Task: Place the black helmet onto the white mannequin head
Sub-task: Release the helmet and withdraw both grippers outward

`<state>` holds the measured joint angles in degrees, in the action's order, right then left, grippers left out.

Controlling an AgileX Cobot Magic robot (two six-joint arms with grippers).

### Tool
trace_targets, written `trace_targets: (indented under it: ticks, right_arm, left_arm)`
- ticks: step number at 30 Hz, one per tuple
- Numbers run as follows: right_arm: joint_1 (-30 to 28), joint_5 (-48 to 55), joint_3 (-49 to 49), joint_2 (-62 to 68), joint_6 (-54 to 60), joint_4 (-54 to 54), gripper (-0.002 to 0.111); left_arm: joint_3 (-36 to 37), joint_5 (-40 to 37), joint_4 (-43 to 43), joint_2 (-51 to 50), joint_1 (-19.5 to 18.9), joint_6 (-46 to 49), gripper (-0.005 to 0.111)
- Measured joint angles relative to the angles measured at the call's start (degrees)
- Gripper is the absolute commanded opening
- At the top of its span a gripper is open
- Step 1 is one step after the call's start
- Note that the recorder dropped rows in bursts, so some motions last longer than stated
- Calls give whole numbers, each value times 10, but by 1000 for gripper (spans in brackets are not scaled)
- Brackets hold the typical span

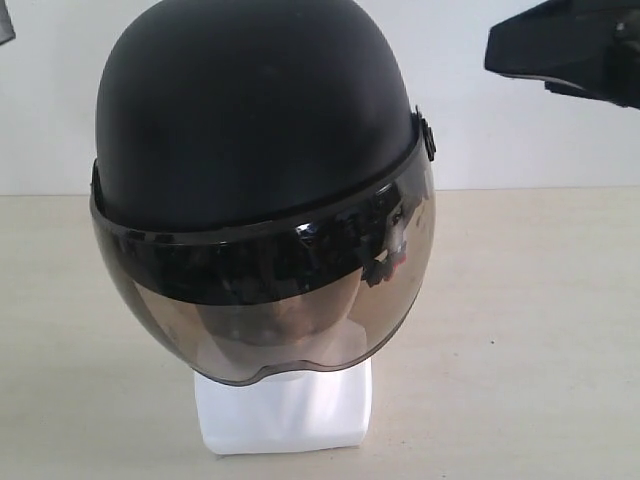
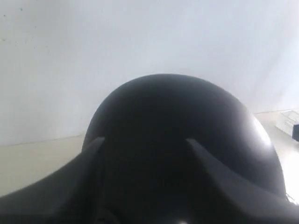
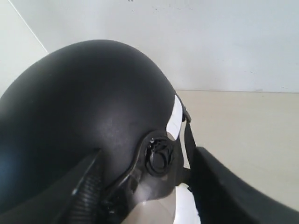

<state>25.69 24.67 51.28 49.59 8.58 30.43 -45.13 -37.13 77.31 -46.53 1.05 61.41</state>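
Observation:
The black helmet [image 1: 260,110] sits on the white mannequin head [image 1: 285,410], whose face is hidden behind the lowered smoky visor [image 1: 270,300]. Only the white neck and base show below it. My right gripper [image 1: 570,45] hangs at the upper right, apart from the helmet. In the right wrist view it [image 3: 147,154] is open, looking at the helmet's side [image 3: 79,107], the visor pivot [image 3: 159,156] and a strip of white head [image 3: 175,114]. My left gripper [image 2: 144,140] is open, facing the helmet's dome [image 2: 177,107]; only a dark sliver of it [image 1: 5,25] shows at the top left.
The head stands on a beige table [image 1: 520,300] in front of a plain white wall [image 1: 500,130]. A pale, clear object [image 2: 287,121] lies at the table's far side in the left wrist view.

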Motion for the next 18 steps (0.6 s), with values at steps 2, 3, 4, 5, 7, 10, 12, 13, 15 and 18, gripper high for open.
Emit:
trace_targets:
  ticks: [2, 3, 4, 5, 7, 10, 12, 13, 15, 18]
  right_arm:
    - [0, 18, 0, -19, -32, -43, 46]
    - [0, 26, 0, -27, -44, -66, 35]
    - [0, 35, 0, -46, -75, -112, 32]
    - [0, 37, 0, -52, -90, -127, 24]
    - [0, 54, 0, -59, -111, -161, 9]
    - [0, 31, -26, -17, -124, -175, 0]
    - [0, 1, -41, 27, -125, -169, 0]
    - [0, -14, -44, 51, -122, -156, 0]
    - [0, -46, -44, 68, -98, -121, 0]
    - [-4, -78, -41, 75, -75, -101, 5]
  left_arm:
    - [0, 1, 0, 15, 0, -11, 48]
    - [0, 1, 0, 23, 0, -19, 48]
    - [0, 1, -4, 36, 0, -26, 48]
    - [0, 1, -7, 42, 0, -29, 48]
    - [0, 1, -23, 50, 0, -46, 45]
    - [0, 1, -84, 51, 0, -99, 23]
    - [0, 1, -128, 52, 0, -127, 14]
    - [0, 1, -142, 52, 0, -132, 13]
    - [0, 1, -149, 52, 0, -138, 13]
    - [0, 1, -151, 52, 0, -138, 13]
